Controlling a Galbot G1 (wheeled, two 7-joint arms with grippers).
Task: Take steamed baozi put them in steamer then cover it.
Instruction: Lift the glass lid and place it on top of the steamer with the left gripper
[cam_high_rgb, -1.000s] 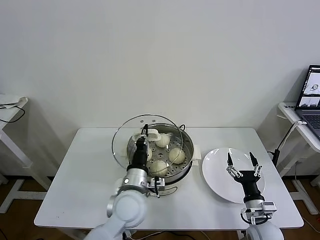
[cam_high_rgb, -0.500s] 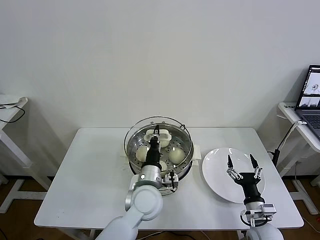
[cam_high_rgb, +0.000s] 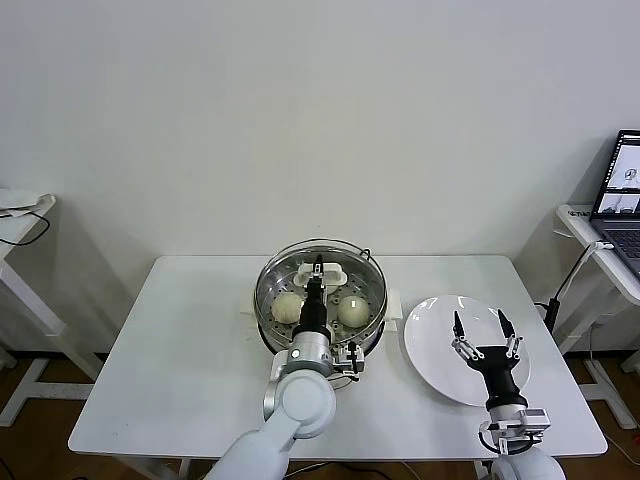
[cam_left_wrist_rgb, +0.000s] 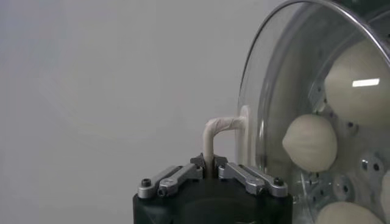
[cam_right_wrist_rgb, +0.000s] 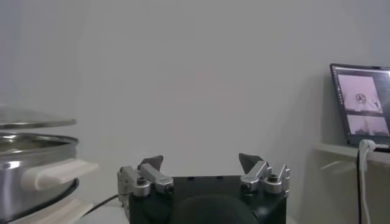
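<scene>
The steamer (cam_high_rgb: 375, 318) stands mid-table with cream-white baozi (cam_high_rgb: 288, 306) (cam_high_rgb: 352, 310) on its perforated tray. The clear glass cover (cam_high_rgb: 350, 283) lies level over the steamer's mouth, and the right wrist view shows a thin gap between the cover (cam_right_wrist_rgb: 30, 115) and the steamer rim (cam_right_wrist_rgb: 33, 141). My left gripper (cam_high_rgb: 318, 270) is shut on the cover's white handle (cam_left_wrist_rgb: 211, 137). Through the glass (cam_left_wrist_rgb: 274, 91), the left wrist view shows baozi (cam_left_wrist_rgb: 309, 143) (cam_left_wrist_rgb: 359, 79). My right gripper (cam_high_rgb: 482, 325) (cam_right_wrist_rgb: 201, 161) hangs open and empty above the white plate (cam_high_rgb: 440, 365).
The white table (cam_high_rgb: 180, 350) holds the steamer and, to its right, the plate. A black cable (cam_high_rgb: 345, 380) runs in front of the steamer. A side desk at far right carries a laptop (cam_high_rgb: 625, 185) (cam_right_wrist_rgb: 362, 103), and another desk (cam_high_rgb: 20, 225) stands at far left.
My left gripper has carried the cover rightward from a tilted pose left of the steamer to a level one over its mouth. The right gripper has stayed over the plate.
</scene>
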